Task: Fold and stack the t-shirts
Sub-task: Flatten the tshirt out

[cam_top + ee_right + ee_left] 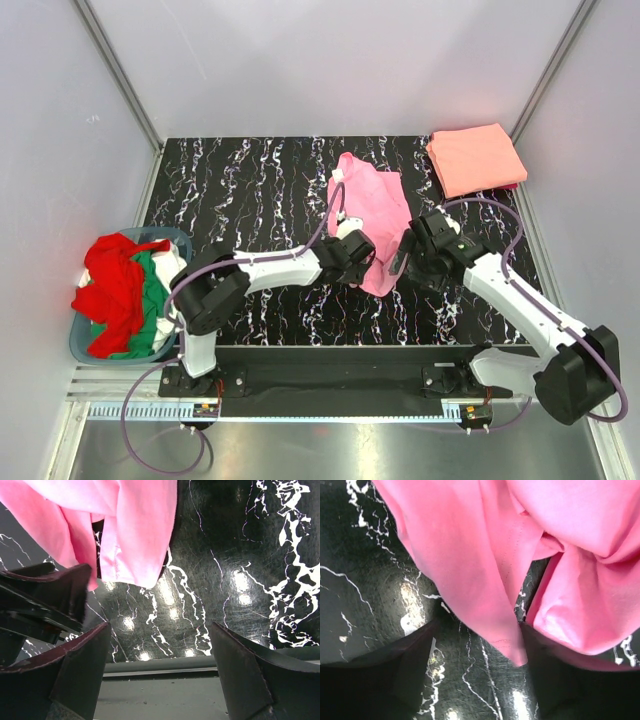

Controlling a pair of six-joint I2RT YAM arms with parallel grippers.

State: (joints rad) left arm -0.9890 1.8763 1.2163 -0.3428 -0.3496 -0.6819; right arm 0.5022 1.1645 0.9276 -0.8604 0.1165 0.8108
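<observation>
The creased pink t-shirt (372,205) mid-frame is being straddled, unpinched, by the parted jaws of the left gripper (476,632); the right gripper (160,627) is being held wide, empty.

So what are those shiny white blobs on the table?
Lamp glare off the glossy table in the left wrist view, where the fingers look dark and blurry; more glare below the pink t-shirt in the right wrist view; top view evenly lit.

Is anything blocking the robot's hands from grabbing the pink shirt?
No, nothing visible does. The left gripper and right gripper sit at the near end of the pink shirt, one each side, both open. Only bare table lies between the right gripper's fingers; a shirt corner pokes between the left one's.
</observation>
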